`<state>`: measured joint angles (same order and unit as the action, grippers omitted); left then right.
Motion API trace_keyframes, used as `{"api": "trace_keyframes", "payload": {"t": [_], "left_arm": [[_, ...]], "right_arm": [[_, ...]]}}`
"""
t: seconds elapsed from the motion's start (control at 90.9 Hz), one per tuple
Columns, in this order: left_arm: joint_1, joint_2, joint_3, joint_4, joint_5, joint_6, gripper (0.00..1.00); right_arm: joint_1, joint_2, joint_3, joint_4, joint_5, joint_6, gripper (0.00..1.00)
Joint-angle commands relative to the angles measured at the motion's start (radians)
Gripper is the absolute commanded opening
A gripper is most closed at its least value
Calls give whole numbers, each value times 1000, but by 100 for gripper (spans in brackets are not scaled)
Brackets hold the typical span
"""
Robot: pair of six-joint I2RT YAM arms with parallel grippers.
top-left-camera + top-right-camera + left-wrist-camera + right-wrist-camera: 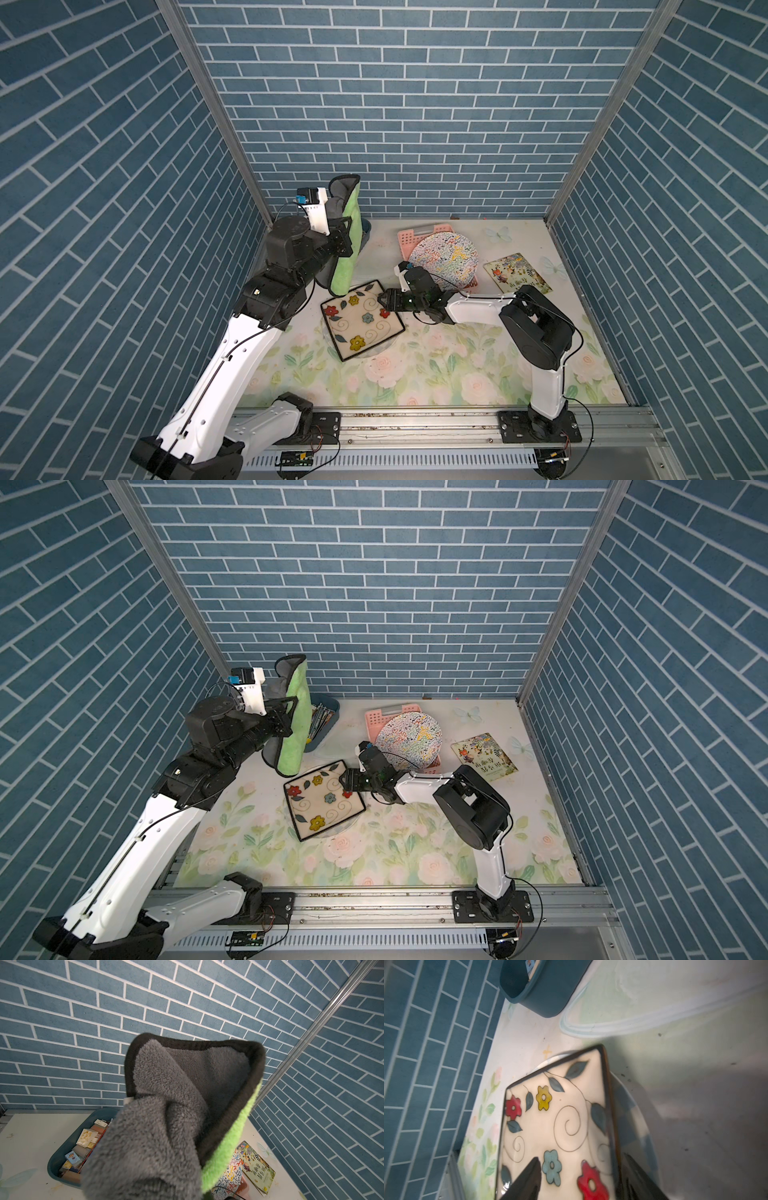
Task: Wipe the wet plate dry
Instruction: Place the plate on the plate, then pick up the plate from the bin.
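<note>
holding the green microfibre cloth [341,274] pinched & raised, upper left of centre in both top views, left gripper [345,232] has it ready for wiping. square flower plate [357,320] lies mid-frame; right gripper [383,300], jaws spread astride its right rim, prob. to steady it.

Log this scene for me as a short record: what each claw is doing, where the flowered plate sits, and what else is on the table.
left claw: shut on the towel, green and grey, held up in the air
right claw: open, low at the square flowered plate, its rim between the jaws
plate support: resting on a round dish
wiping contact: none, towel is apart from the plate
other items: patterned round plate on pink basket; picture book; blue bin of small items
</note>
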<state>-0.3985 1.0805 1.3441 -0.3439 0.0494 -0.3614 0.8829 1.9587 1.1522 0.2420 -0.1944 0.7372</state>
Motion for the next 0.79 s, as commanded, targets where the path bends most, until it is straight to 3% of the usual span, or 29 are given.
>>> {"api": "trace_keyframes", "payload": {"t": [0.0, 0.132, 0.264, 0.385, 0.55, 0.66, 0.781], "left_arm": [[5, 8, 24, 6, 14, 16, 0], [5, 22, 22, 12, 24, 13, 0], [4, 31, 8, 31, 46, 0, 0], [4, 44, -17, 56, 89, -23, 0], [4, 57, -44, 82, 145, -50, 0], [4, 57, -61, 88, 154, -56, 0], [5, 60, -66, 93, 160, -62, 0]], "right_arm": [[14, -60, 52, -101, 70, -81, 74], [16, -175, 28, -99, 39, -63, 80], [-10, -319, 29, -96, 22, -71, 78], [-199, -405, 61, -175, 3, -127, 74], [-502, -381, 90, -313, -21, -250, 73], [-623, -308, 105, -344, -42, -293, 73], [-684, -208, 112, -321, -123, -294, 71]]}}
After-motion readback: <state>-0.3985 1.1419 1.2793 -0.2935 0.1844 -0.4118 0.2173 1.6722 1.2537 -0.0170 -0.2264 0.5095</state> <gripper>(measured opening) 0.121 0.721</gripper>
